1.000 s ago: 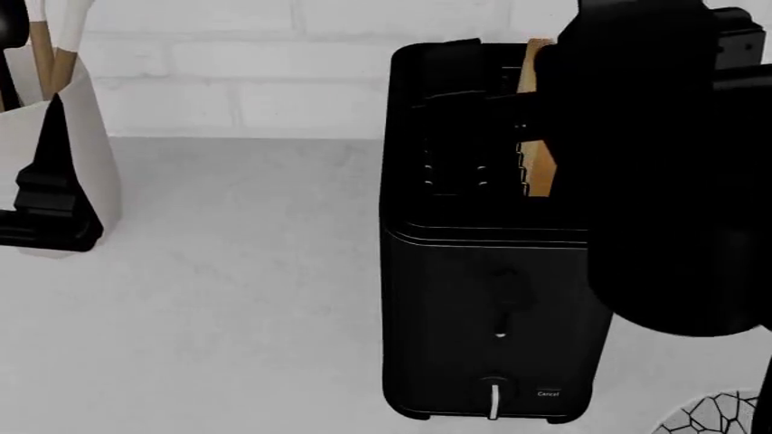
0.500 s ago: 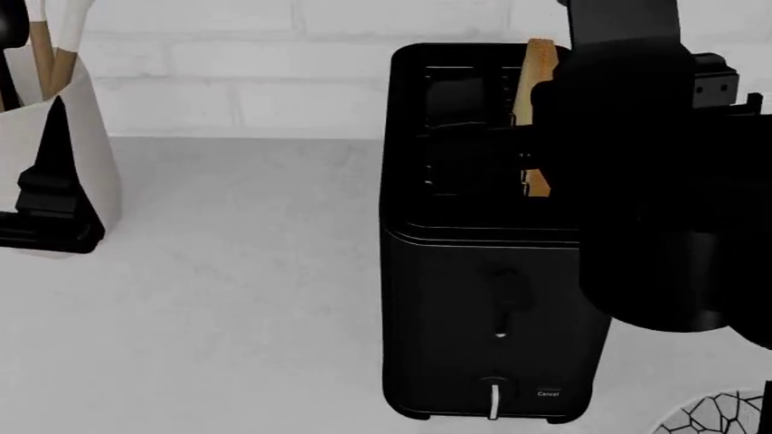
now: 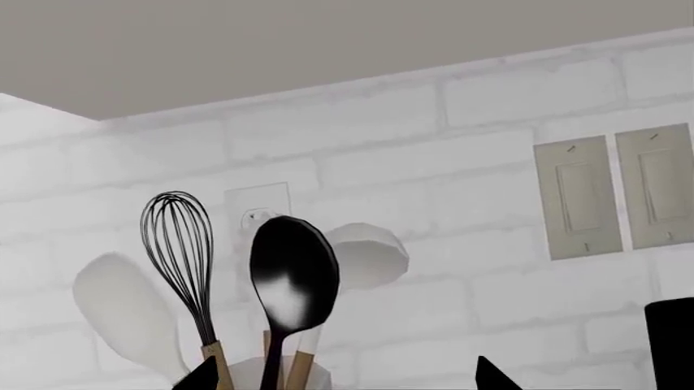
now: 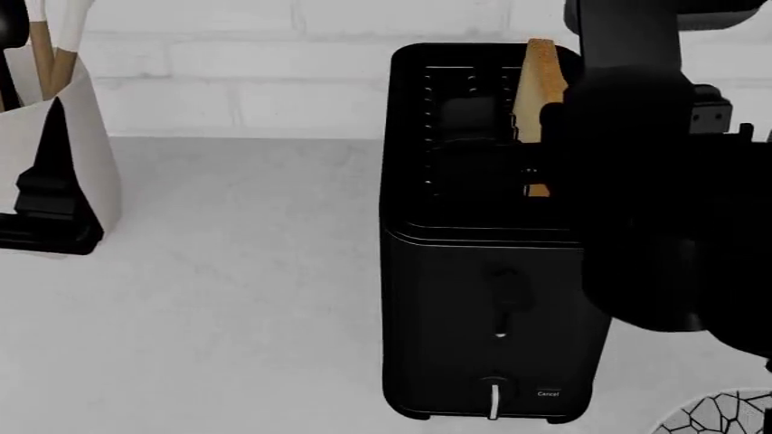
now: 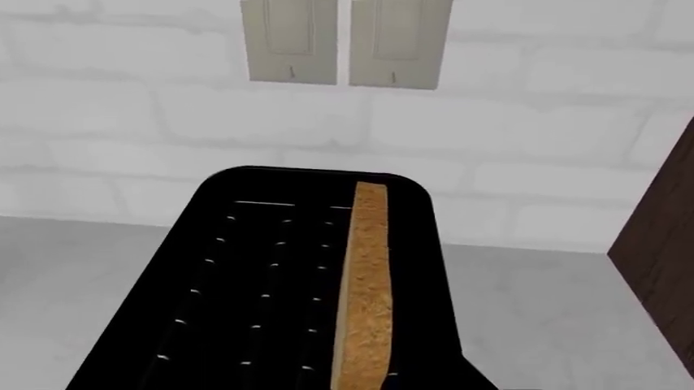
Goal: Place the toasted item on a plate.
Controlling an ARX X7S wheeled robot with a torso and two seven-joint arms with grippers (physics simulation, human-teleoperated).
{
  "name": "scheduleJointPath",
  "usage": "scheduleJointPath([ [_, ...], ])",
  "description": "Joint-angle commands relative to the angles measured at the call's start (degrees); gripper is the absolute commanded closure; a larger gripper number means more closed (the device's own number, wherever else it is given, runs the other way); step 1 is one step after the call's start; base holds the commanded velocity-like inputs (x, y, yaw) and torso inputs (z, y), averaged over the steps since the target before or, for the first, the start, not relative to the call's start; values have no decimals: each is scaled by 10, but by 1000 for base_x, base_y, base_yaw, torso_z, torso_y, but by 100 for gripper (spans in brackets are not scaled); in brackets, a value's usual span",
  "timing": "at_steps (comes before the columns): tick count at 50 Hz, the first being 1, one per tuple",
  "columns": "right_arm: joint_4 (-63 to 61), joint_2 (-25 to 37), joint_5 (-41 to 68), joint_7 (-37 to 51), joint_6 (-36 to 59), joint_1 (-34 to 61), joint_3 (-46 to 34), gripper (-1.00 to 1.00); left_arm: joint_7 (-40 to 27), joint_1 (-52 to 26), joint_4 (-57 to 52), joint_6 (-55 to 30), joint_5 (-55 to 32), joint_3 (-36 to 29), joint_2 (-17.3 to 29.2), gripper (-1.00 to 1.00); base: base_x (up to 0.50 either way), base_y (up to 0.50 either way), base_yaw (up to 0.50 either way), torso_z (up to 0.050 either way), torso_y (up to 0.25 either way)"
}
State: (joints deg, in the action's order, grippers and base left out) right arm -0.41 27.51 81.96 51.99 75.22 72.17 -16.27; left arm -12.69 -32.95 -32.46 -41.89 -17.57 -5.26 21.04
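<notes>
Your right arm hides its end effector (image 4: 549, 154) w/ toast (image 4: 538, 77) upright in toaster (image 4: 483, 298); grip unclear. Plate (image 4: 720, 413) cut off at corner.

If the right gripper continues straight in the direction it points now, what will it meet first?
Most likely the thin golden-tan toast slice, standing upright in a slot of the black toaster, straight ahead in the right wrist view. The fingers are out of view, so the distance is uncertain.
</notes>
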Motion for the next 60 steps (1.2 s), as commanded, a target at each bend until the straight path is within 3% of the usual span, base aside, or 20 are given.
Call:
scheduleJointPath([
  [1, 16, 4, -37, -40, -30, -7, -15, -100, -2, -1, 4, 2, 2, -6, 1, -100, 0, 0, 0, 0, 0],
  [24, 99, -2, -119, -127, -84, 14, -65, -100, -4, -2, -2, -2, -6, -2, 5, -100, 0, 0, 0, 0, 0],
  [25, 99, -3, -119, -126, -85, 14, -65, 100, -4, -2, -2, -2, -6, -2, 6, -100, 0, 0, 0, 0, 0],
  [60, 34, 7, -67, -69, -41, 59, -48, 100, -11, 4, -6, 1, -11, 0, 11, -100, 0, 0, 0, 0, 0],
])
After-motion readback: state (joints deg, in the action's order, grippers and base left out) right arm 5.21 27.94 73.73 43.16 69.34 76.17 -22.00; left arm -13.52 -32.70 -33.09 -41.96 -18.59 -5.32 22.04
